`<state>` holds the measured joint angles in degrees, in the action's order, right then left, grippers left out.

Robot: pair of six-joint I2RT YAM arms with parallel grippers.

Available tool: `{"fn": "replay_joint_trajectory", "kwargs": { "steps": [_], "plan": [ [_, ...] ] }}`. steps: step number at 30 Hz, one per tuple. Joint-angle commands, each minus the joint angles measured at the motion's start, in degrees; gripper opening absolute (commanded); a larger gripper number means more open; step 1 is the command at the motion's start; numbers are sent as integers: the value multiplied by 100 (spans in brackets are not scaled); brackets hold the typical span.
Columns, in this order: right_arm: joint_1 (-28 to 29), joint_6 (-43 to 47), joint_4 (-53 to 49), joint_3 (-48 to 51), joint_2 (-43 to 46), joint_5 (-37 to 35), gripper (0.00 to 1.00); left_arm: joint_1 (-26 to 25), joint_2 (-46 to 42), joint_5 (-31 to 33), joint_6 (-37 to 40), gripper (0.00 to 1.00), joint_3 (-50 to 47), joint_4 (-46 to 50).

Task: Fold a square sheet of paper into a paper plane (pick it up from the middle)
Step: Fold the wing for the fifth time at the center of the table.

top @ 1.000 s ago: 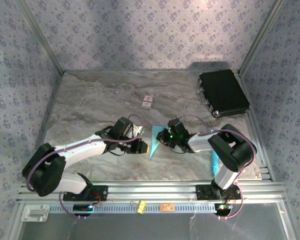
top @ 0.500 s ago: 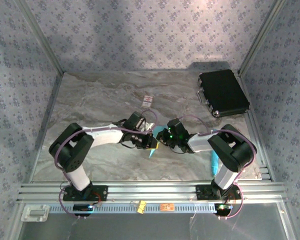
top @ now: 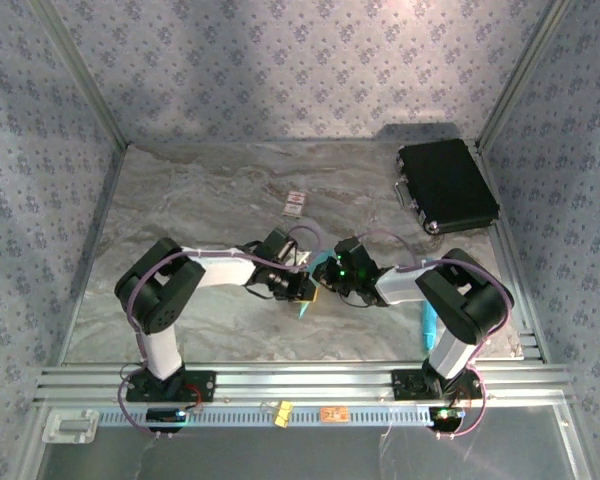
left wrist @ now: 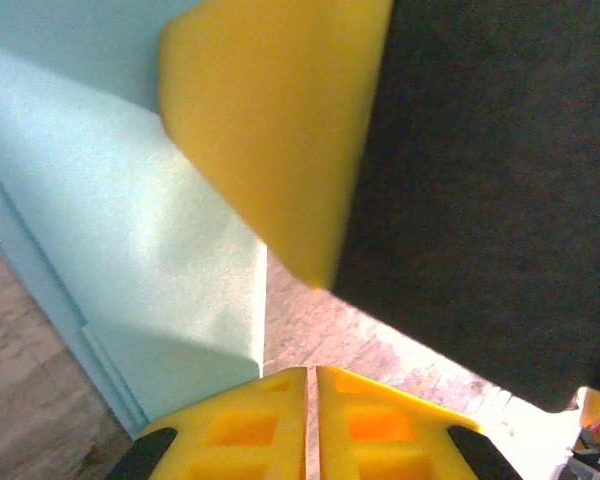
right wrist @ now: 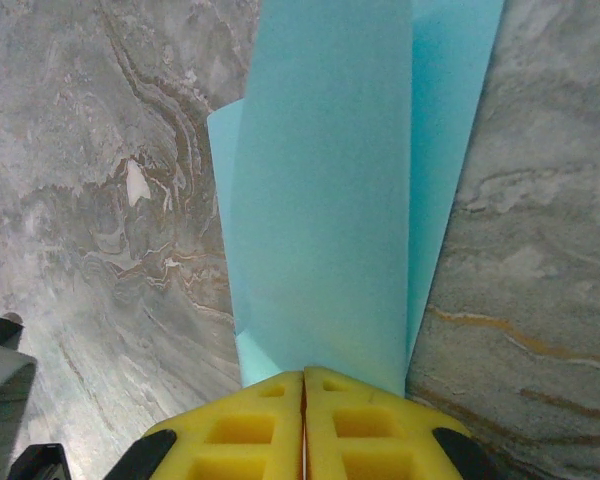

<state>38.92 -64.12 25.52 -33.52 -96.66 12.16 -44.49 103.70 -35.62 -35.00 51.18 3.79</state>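
The light-blue paper (top: 303, 303) lies mid-table as a narrow folded shape, its point toward the near edge. In the right wrist view the paper (right wrist: 325, 180) runs away from my right gripper (right wrist: 303, 375) in overlapping folded layers; the yellow jaws are shut, their tips on its near end. My right gripper (top: 325, 277) meets my left gripper (top: 307, 288) over the paper. In the left wrist view the left gripper (left wrist: 312, 372) is shut at the edge of the paper (left wrist: 120, 230). One of the right gripper's yellow fingers (left wrist: 270, 120) hangs close above.
A black case (top: 446, 186) lies at the back right. A small white card with red marks (top: 296, 203) sits behind the grippers. A slim cyan stick (top: 429, 322) lies by the right arm's base. Metal rails (top: 300, 380) run along the near edge.
My left arm has swung right, bringing its gripper in against the paper beside the right gripper, and its jaws have closed. The right arm and the paper have stayed put.
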Motion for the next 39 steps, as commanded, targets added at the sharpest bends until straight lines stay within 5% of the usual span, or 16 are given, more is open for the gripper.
{"fn": "replay_joint_trajectory", "kwargs": {
  "steps": [1, 30, 39],
  "plan": [
    [86, -59, -512, 205, -396, -204, 10, -100, 47, 130, 88, 11, -281, 132],
    [87, -66, -583, 334, -244, -285, 10, -412, -1291, 858, -220, 9, -1353, 736],
    [130, -165, -425, 333, -240, -276, 10, -324, -2410, 1054, -140, 8, -1308, 790]
  ]
}}
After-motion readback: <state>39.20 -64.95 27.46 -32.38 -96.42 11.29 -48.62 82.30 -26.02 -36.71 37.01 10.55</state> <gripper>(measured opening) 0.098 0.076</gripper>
